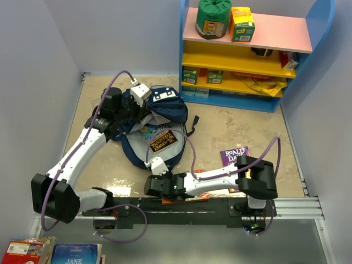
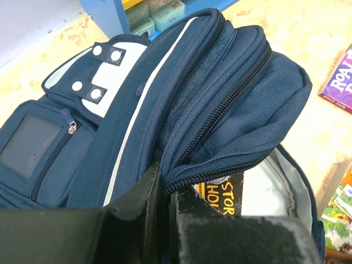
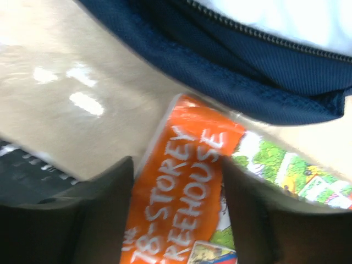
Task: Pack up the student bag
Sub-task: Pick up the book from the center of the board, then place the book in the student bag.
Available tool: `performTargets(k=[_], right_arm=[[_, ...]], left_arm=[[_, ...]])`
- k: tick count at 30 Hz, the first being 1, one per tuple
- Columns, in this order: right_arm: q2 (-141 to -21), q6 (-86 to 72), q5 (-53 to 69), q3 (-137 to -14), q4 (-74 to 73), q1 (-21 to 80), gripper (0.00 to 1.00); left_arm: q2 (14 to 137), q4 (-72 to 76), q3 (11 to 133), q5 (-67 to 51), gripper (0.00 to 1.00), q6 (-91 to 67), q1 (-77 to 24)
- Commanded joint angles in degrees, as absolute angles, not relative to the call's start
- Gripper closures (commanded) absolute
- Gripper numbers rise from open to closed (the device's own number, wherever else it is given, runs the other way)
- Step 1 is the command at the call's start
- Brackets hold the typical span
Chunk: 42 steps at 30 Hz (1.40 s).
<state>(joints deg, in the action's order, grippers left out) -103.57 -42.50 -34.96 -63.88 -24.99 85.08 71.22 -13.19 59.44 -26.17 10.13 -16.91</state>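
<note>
The navy student bag (image 1: 165,107) lies open on the table, with a black book with orange lettering (image 1: 166,140) inside it. My left gripper (image 1: 133,110) is shut on the bag's zipped opening edge (image 2: 181,176) and holds the flap up; the black book (image 2: 226,195) and the pale lining show beneath. My right gripper (image 1: 155,184) is open, low over an orange "Treehouse" book (image 3: 184,181) that lies flat just in front of the bag's bottom edge (image 3: 247,71). One finger (image 3: 104,209) stands on each side of the book's orange strip.
A blue shelf unit (image 1: 187,60) with pink and yellow boards holds packets at the back right. A purple Roald Dahl book (image 1: 233,156) lies right of the bag and also shows in the left wrist view (image 2: 338,77). More books (image 1: 49,253) lie at the near left corner.
</note>
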Motion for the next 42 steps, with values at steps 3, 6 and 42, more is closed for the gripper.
performTargets(k=[3,6,42], right_arm=[[-97.48,-51.85,-28.30,-50.46,-25.93,84.90,0.79],[-96.33,-54.14,-28.65,-47.90,-27.94,84.55,0.96],[-88.05,-25.84,-46.06,-82.43,-20.84,69.34,1.00]], left_arm=[[70.40,-7.30,59.50,-24.17,1.00,11.95,-16.70],[70.31,-7.29,59.06,-24.26,1.00,11.95,-16.61],[70.66,-8.08,59.06,-27.07,1.00,9.41,-16.96]])
